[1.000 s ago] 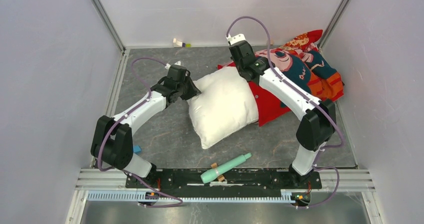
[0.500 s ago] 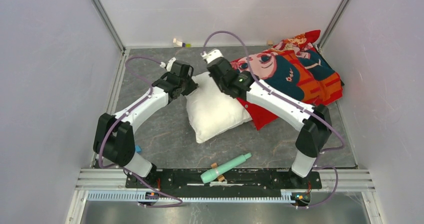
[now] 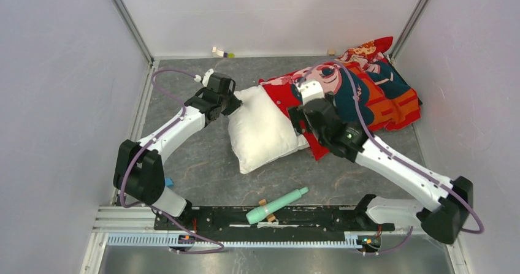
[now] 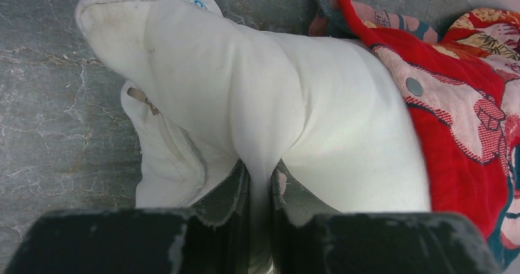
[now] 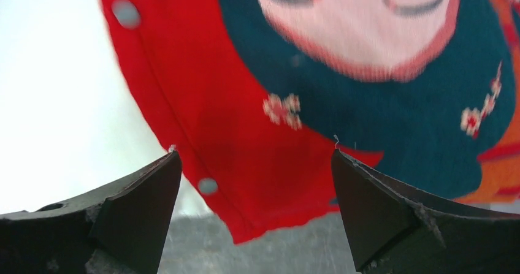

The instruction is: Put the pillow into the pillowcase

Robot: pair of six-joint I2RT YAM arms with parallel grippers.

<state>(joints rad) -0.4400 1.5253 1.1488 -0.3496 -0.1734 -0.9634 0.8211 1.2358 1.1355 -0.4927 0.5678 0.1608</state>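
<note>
1. A grey, marble-patterned bench (image 3: 202, 157) sits boxed in by plain white walls (image 3: 55, 102), with a metal rail (image 3: 122, 216) along its near edge where both arms are bolted.
2. A teal tube (image 3: 276, 205) lies tilted just in front of the rail, and a few small scraps (image 3: 222, 53) rest against the far wall.
3. The white pillow (image 3: 267, 130) lies mid-bench. Its right side is tucked under the red edge of the pillowcase (image 3: 368, 96), which is bunched toward the far right corner with its cartoon face up.
4. The left arm (image 3: 178, 130) rises from its base, bends at the elbow and angles in toward the pillow's far left corner.
5. The left tool (image 4: 260, 176) is pressed together on a fold of that corner, pinching the white fabric between its dark fingers (image 4: 230, 191). The corner is pulled up into a ridge.
6. The right arm (image 3: 398, 167) stretches low and long, its elbow far out near the right wall and its forearm running diagonally to the seam where pillow meets pillowcase.
7. The right tool (image 5: 255, 154) hangs spread wide above the pillowcase's red hem, holding nothing. The wrist view is blurred.
</note>
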